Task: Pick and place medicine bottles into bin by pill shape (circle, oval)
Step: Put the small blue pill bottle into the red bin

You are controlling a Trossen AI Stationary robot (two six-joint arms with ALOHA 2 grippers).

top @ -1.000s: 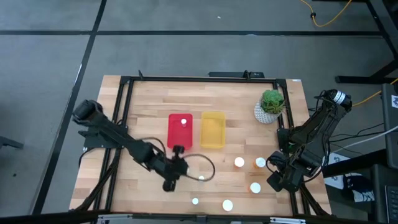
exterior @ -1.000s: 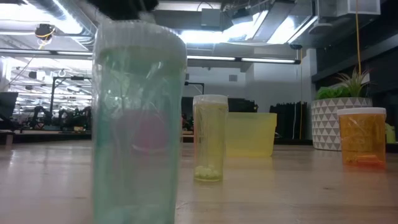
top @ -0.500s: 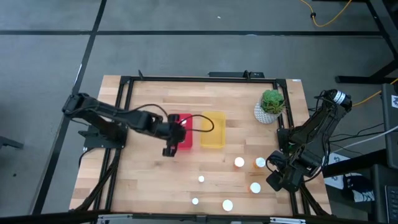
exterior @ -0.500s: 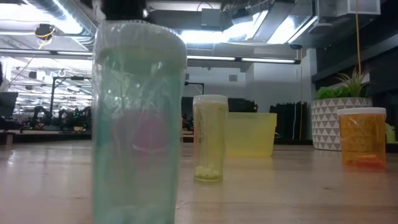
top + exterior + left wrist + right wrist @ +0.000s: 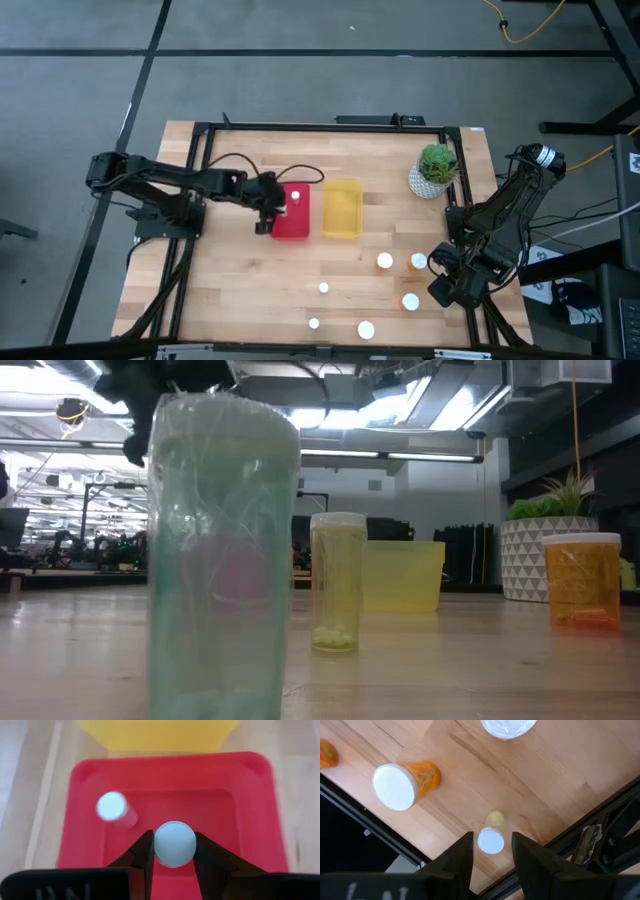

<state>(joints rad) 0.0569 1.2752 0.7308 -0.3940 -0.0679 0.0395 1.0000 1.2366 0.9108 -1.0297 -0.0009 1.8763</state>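
We're at the drop step w/ the left gripper (image 5: 173, 851): in the left wrist view its 2 fingers pinch a white-capped bottle (image 5: 174, 843) right over the red bin (image 5: 250, 810). In the high view that gripper (image 5: 272, 207) sits at the red bin's (image 5: 291, 230) left edge, centre-left of the frame. 1 bottle (image 5: 112, 807) already lies inside the red bin, left of the held one in the wrist view. The yellow bin (image 5: 342, 210) stands just beside the red one, on its right.

Next move, as we judge it: spread the fingers so the bottle falls clear into the bin, then lift out w/o clipping the wall.

The right gripper (image 5: 491, 851) waits at the lower right of the table (image 5: 230, 290), fingers spread, nothing between them; a small bottle (image 5: 491, 840) stands on the wood below. About 6 bottles are left on the table, lower centre to lower right in the high view, e.g. 1 at (image 5: 385, 261). A potted plant (image 5: 436, 168) stands upper right.
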